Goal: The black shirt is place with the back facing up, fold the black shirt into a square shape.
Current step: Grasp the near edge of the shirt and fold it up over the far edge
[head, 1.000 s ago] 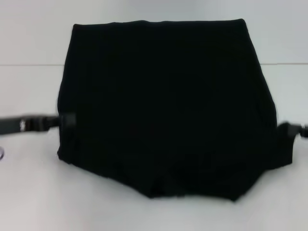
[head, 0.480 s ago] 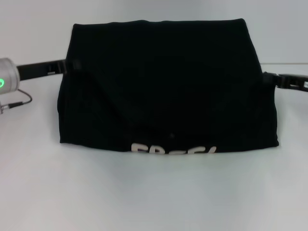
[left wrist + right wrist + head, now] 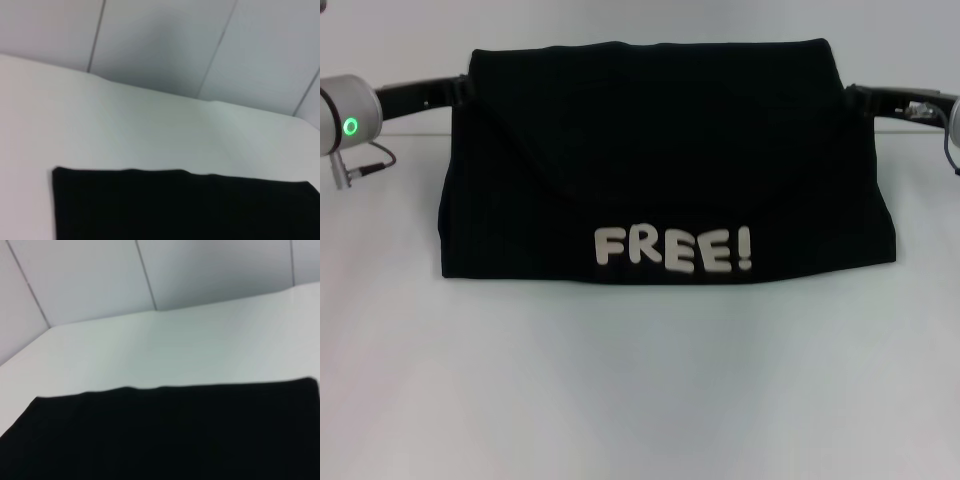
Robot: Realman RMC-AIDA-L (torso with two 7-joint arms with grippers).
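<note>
The black shirt [image 3: 660, 150] lies on the white table [image 3: 640, 400], its near part folded back toward the far edge. White letters reading "FREE!" [image 3: 673, 249] show on the turned-over layer near the front fold. My left gripper [image 3: 462, 90] is at the shirt's far left corner and my right gripper [image 3: 854, 98] at its far right corner, each gripping the folded-over fabric edge. The fingertips blend into the dark cloth. Both wrist views show a stretch of the black shirt [image 3: 175, 205] [image 3: 165, 435] with straight edges on the table.
A grey cable [image 3: 360, 165] hangs from the left arm by its green-lit ring [image 3: 351, 126]. Bare white table lies in front of the shirt. A panelled grey wall [image 3: 165, 45] rises behind the table's far edge.
Both grippers have carried the shirt's near hem up and away toward the far edge. The fold line has moved back, and the white "FREE!" print has come fully into view.
</note>
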